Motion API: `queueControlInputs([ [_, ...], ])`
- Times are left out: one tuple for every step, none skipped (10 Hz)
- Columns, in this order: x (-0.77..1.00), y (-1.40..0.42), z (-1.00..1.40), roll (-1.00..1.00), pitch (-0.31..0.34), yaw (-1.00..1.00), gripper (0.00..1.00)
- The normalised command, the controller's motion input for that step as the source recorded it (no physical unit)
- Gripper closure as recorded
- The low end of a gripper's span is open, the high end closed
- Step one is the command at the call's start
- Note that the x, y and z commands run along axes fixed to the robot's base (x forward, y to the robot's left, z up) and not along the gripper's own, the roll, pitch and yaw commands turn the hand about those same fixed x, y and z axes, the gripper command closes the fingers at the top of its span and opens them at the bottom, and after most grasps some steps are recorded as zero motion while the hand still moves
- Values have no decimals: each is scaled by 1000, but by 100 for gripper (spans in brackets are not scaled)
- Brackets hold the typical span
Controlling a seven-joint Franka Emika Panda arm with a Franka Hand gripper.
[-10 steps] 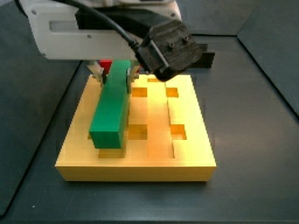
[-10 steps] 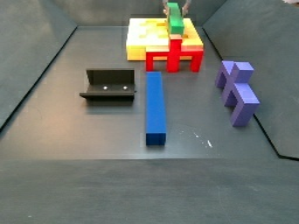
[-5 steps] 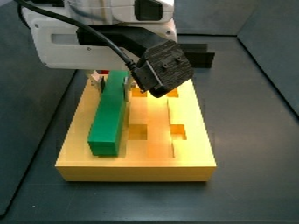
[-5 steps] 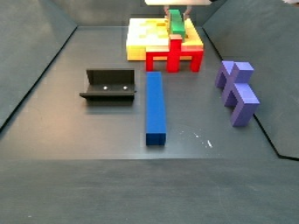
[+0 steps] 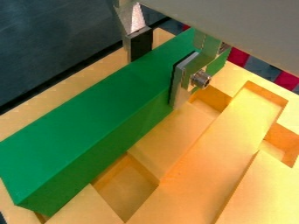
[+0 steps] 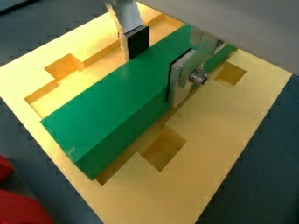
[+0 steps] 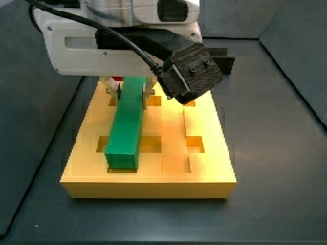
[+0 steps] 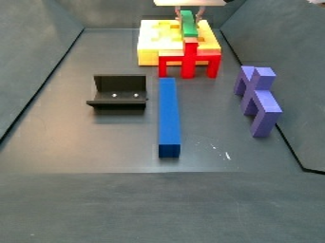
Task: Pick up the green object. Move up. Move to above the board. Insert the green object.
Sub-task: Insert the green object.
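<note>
Across both wrist views, the claw (image 5: 158,61) pinches the green object (image 5: 100,131) near its middle, a silver finger plate (image 5: 187,77) flat against one long side and a dark-padded finger (image 5: 136,42) against the opposite side. The bar lies lengthwise over the board (image 5: 222,166), whose orange-yellow surface shows square holes and a long groove running alongside it. In a wrist view the claw (image 6: 158,54) grips the green object (image 6: 117,114) the same way, the board (image 6: 239,131) sits on dark grey table (image 6: 274,26), and a red piece (image 6: 14,206) shows at the frame's corner.

In a side view the white arm housing and a black camera block hang over the board (image 7: 211,177); the green object (image 7: 128,129) lies along one row of holes, its free end low against the board's top. The claw's fingers show below the housing. Dark table (image 7: 288,144) surrounds the board, with dark walls behind.

In a side view the green object (image 8: 188,23) sits on the board (image 8: 159,43) at the far end of the table (image 8: 89,142). A red cross-shaped block (image 8: 191,65) stands just before the board, a long blue bar (image 8: 168,116) lies mid-table, a black fixture (image 8: 117,93) beside it, and purple blocks (image 8: 259,98) well apart.
</note>
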Motion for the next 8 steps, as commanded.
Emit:
queueControlInputs([
  [-311, -166, -166, 39, -36, 154, 100],
  [0, -137, -191, 46, -19, 269, 100],
  [0, -140, -286, 27, -37, 20, 100],
  [131, -54, -374, 0, -73, -83, 100],
  [23, -54, -406, 0, -90, -71, 100],
  [0, -3, -383, 0, -94, -6, 100],
  [0, 0, -269, 10, -31, 0, 100],
  [0, 0, 0, 0, 0, 0, 100],
])
